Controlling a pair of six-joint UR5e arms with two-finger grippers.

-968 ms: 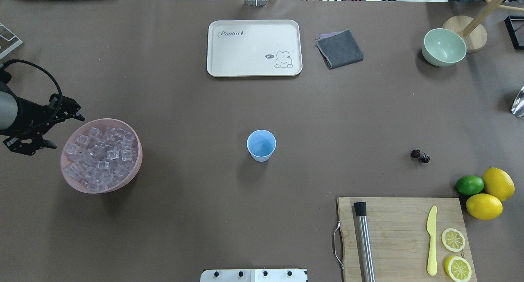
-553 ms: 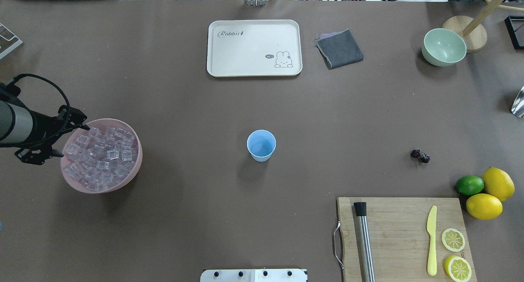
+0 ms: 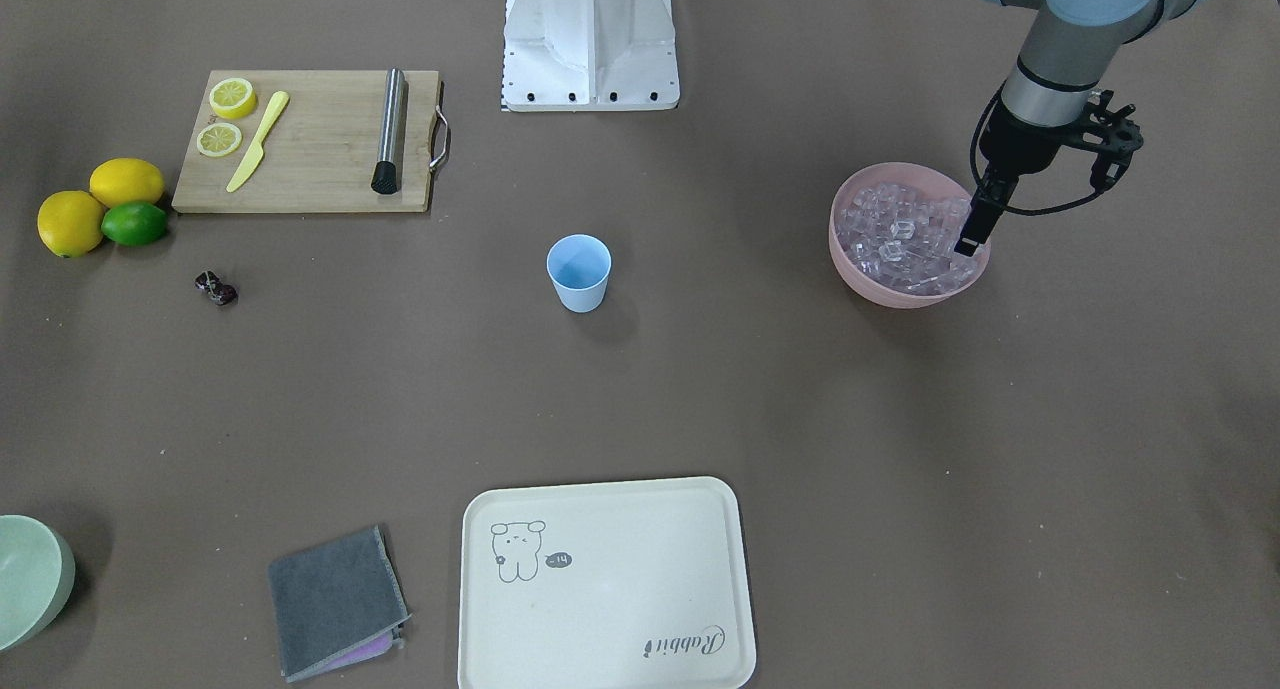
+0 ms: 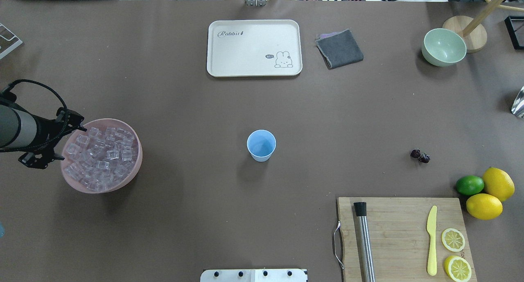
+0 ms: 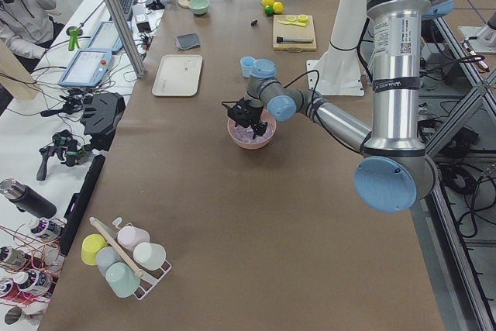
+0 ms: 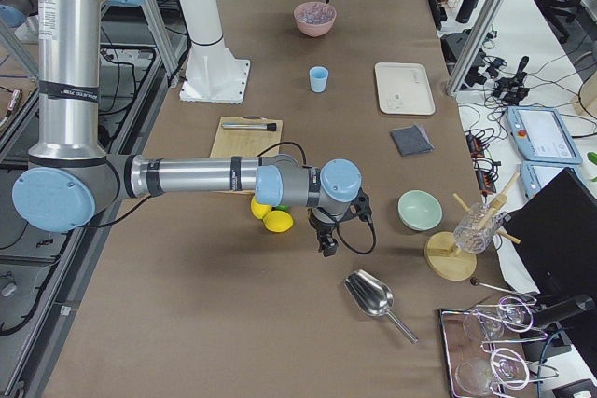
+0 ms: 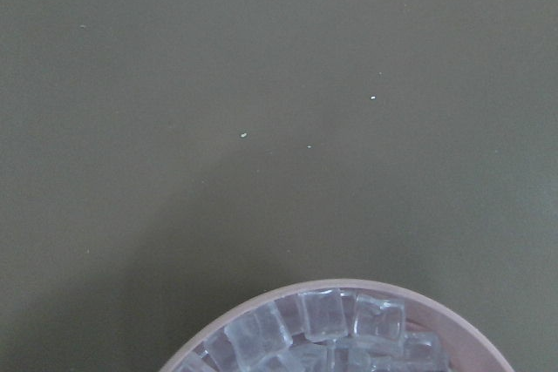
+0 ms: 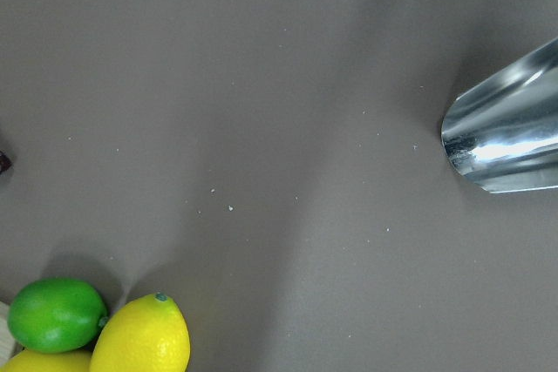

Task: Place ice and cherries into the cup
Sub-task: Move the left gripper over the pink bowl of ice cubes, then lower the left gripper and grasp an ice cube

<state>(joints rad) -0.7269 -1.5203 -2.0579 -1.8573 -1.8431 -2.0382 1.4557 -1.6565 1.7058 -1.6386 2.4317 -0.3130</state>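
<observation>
The small pale blue plastic cup is empty, so both steps are left: clear plastic ice cubes fill the round pink bowl well to its left, under the left gripper with fingers apart, dark glossy cherries lie well to its right, and the right gripper has its fingers apart.

Right gripper jaws apart; pink bowl, scoop cut off in wrist views.
</observation>
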